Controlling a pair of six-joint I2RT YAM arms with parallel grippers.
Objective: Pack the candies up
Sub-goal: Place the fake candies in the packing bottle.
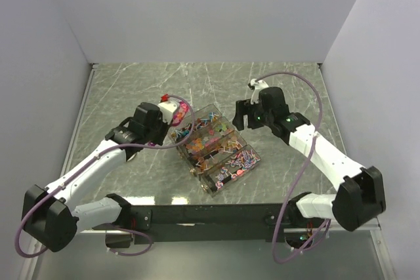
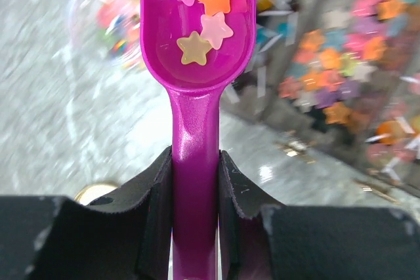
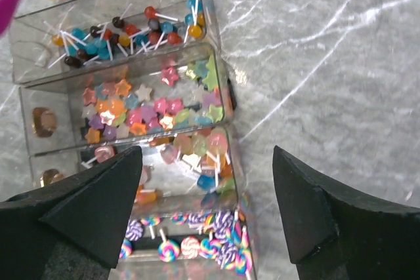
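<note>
The candies (image 2: 207,11) in play are a handful of little star shapes, orange, pink and pale yellow, lying loose in the bowl of a magenta scoop (image 2: 195,142). They look glossy, hard and very light. I'd judge they would slide and skip at the slightest tilt, and they are far too small for those fingers to pinch one by one. The sensible hold is the one already taken: the left gripper (image 2: 195,162) is clamped tight on the scoop's handle, one pad on each side. Keeping the bowl level looks like the whole trick.

Many more candies lie sorted in a row of clear boxes (image 1: 216,149) in the middle of the table. One has round lollipops, one has stars (image 3: 151,106), and the nearest has swirled lollipops. In the overhead view the scoop sits at the left end of that row.

The right gripper (image 3: 207,155) hangs over bare table just to the right of the boxes with its fingers spread wide and nothing in them.

The table (image 1: 131,83) is a grey-green marbled top, smooth and probably slick for anything dropped. Plain pale walls (image 1: 197,11) close it in on three sides.
</note>
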